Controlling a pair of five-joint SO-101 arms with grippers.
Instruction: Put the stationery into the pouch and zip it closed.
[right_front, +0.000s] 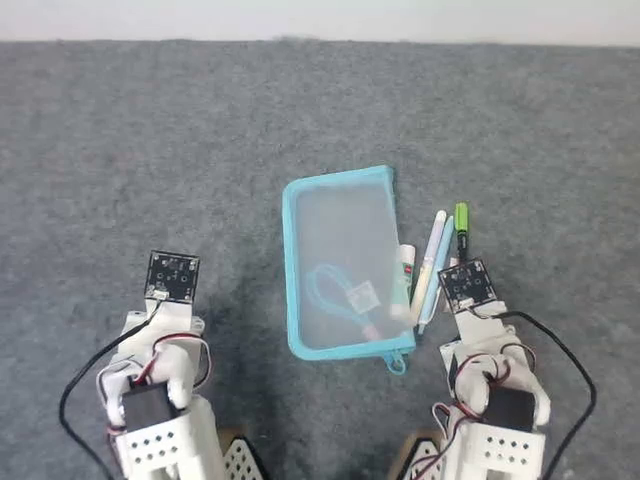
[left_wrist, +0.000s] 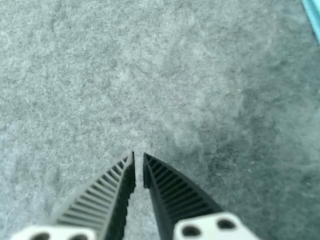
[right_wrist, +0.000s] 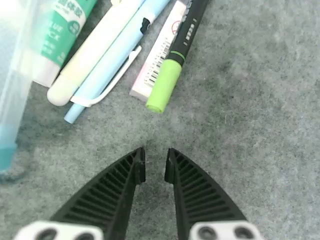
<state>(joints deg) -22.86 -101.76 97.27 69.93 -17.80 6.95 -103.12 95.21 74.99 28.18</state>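
1. My right jaws are hanging low over the desk (right_front: 150, 150), nearly pressed together with a thin slit between them, pinching nothing. The green highlighter (right_wrist: 175, 65) is lying just ahead of their tips.
2. My left jaws are sitting pressed together, empty, well apart from the pouch (right_front: 335, 225).
3. The stationery is lying in a row outside the pouch: highlighter, white eraser (right_wrist: 160, 55), blue pen (right_wrist: 117, 55), cream pen (right_wrist: 95, 55), then the glue stick (right_wrist: 60, 35) against the pouch's edge.
4. I'm judging these as light, stiff, slick and prone to rolling, so I'm favouring a grip across mid-barrel.
5. The pouch is looking soft and floppy, so I'm expecting it to need pinning while zipping.
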